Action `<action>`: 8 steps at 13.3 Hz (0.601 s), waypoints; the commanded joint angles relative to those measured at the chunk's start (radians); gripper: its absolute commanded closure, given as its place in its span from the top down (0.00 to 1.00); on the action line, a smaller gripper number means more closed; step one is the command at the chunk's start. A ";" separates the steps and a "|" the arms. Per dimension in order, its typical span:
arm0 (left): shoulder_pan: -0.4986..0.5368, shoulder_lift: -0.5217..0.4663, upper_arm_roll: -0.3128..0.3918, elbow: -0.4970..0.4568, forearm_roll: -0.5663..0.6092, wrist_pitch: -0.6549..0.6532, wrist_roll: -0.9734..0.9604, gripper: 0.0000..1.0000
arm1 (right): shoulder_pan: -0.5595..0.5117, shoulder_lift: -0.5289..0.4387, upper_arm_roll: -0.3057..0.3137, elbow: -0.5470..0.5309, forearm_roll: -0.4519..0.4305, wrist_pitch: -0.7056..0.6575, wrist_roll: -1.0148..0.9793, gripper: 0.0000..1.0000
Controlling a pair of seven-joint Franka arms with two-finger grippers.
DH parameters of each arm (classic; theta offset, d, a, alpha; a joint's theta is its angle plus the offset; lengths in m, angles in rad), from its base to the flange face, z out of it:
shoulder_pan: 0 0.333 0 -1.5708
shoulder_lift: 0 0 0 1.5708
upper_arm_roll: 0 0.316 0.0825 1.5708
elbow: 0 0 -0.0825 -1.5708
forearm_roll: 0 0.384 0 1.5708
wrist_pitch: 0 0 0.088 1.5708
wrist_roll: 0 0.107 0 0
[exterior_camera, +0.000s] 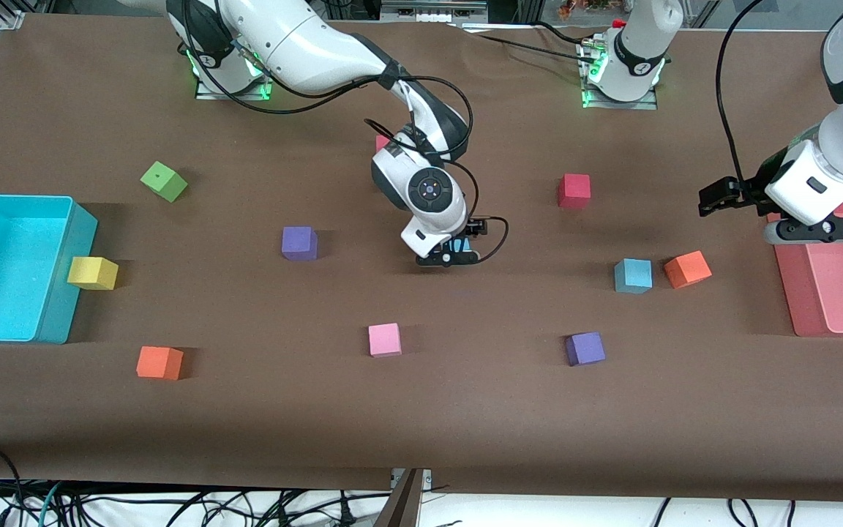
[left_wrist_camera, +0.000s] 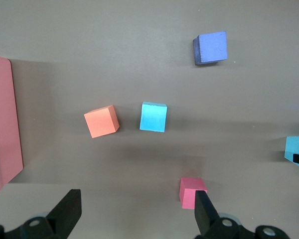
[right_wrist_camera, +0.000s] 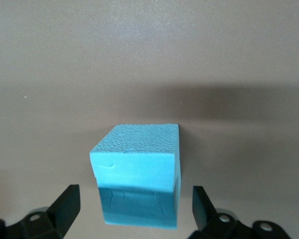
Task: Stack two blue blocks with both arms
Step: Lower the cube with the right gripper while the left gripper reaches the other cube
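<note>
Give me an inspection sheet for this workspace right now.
Surface: brown table, flat.
Job's things: one blue block beside an orange cube; second blue block on the table between the right gripper's fingers, not stacked.
Clutter: colored cubes scattered, cyan bin, pink bin.
Grippers: right gripper open around its block; left gripper open, empty, waiting by the pink bin.
Cables: black cables on both arms.
Surroundings: loose wires past the table's edge.

We see bare table all around the blue block except where the orange block sits just beside it.
</note>
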 commanded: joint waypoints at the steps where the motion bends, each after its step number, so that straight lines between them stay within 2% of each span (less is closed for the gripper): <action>1: 0.004 -0.003 0.002 -0.010 0.004 0.012 0.012 1.00 | 0.003 0.023 0.003 0.038 0.009 0.005 0.004 1.00; 5: 0.006 -0.003 0.002 -0.013 0.004 0.014 0.012 1.00 | -0.018 -0.006 0.003 0.038 0.011 -0.012 -0.001 1.00; 8: 0.004 -0.002 0.001 -0.027 0.004 0.037 0.012 1.00 | -0.039 -0.055 0.003 0.037 0.012 -0.073 -0.054 1.00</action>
